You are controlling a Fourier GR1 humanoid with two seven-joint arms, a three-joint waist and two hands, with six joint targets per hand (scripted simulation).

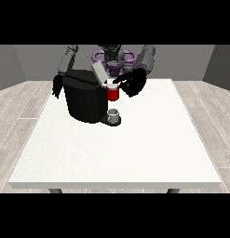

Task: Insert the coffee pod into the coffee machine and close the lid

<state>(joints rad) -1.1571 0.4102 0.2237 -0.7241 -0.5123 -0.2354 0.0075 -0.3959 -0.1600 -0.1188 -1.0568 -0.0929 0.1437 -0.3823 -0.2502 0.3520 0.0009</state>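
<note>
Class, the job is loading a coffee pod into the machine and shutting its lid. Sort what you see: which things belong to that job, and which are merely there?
Belongs to the job:
coffee machine
its raised lid
red pod holder
hand at the view's right, over the holder

Merely there:
grey cup under the holder
hand at the view's left
white table

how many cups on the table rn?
1. A small grey cup stands on the coffee machine's base, below the red pod holder. The machine's body could hide another cup behind it.
</note>
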